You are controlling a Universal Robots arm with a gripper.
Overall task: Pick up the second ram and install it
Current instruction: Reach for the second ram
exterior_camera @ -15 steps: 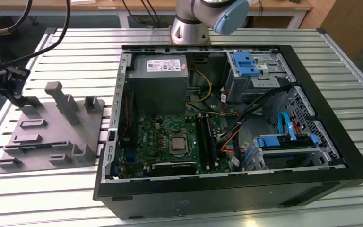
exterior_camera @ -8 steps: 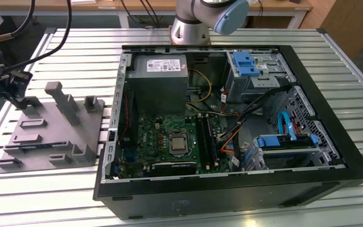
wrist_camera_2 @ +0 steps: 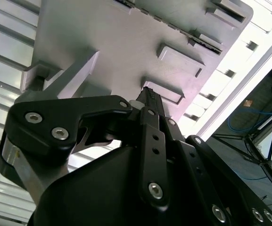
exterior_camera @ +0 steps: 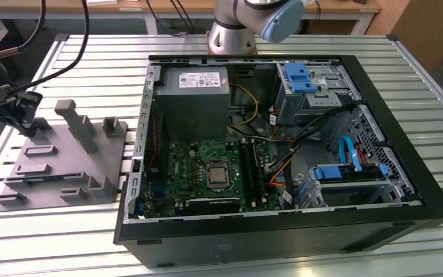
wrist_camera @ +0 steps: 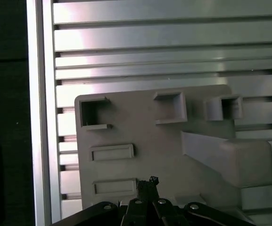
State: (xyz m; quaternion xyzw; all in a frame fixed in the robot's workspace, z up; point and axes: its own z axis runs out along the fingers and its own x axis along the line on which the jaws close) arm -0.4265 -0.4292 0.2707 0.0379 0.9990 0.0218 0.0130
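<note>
The second ram (exterior_camera: 46, 178) is a thin blue-green stick lying in a slot of the grey moulded fixture (exterior_camera: 90, 167), on the side nearest the exterior camera. My black gripper (exterior_camera: 23, 118) hangs over the fixture's far corner at the exterior view's left, well apart from the ram. In both wrist views its fingertips (wrist_camera: 149, 182) (wrist_camera_2: 147, 93) stand together over the fixture's grey surface (wrist_camera: 140, 132) (wrist_camera_2: 126, 37), shut with nothing between them. The green motherboard (exterior_camera: 198, 173) lies inside the open computer case (exterior_camera: 283, 231), with long dark memory slots (exterior_camera: 254, 167) beside the processor socket.
The fixture carries tall grey posts (exterior_camera: 75, 118) and a wedge-shaped block (wrist_camera: 230, 157) close to the gripper. Cables (exterior_camera: 44, 52) trail above the fixture. The slotted aluminium table (exterior_camera: 98, 57) ends just beyond the fixture at the exterior view's left (wrist_camera: 41, 117).
</note>
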